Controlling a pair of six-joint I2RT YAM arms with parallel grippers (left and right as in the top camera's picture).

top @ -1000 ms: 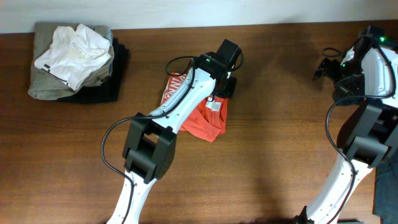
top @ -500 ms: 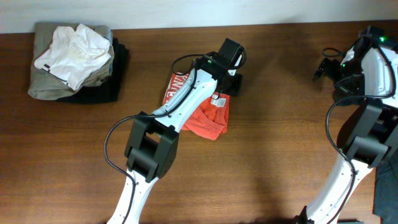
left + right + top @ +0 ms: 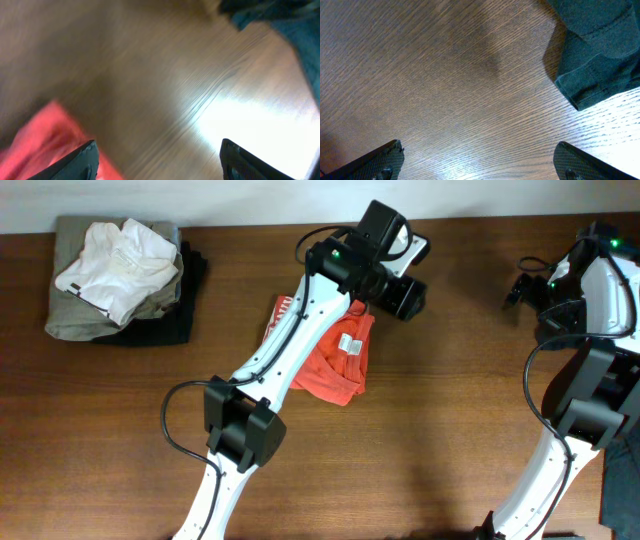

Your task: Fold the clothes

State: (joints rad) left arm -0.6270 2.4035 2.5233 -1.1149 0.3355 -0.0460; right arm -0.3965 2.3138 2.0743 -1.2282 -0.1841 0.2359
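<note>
The clothes here are chiefly a red-orange T-shirt [image 3: 335,365], lying folded mid-table with white lettering [image 3: 283,315] at its left and a small white tag [image 3: 348,344] on top. My left gripper [image 3: 402,296] hangs above the table just right of the shirt's far end. In the blurred left wrist view it is open [image 3: 160,167], with only bare wood between the fingers and red fabric [image 3: 40,142] at the lower left. My right gripper [image 3: 480,162] is open over bare wood at the far right [image 3: 520,288]. A dark garment [image 3: 600,50] lies beyond it.
A stack of folded clothes [image 3: 120,275], white on olive on black, sits at the back left corner. Dark fabric [image 3: 620,480] shows at the right edge beside the right arm's base. The left arm [image 3: 290,350] stretches across the shirt.
My left gripper has opened, let go of the red-orange shirt, and risen up and to the right away from it. The right arm has not moved.
</note>
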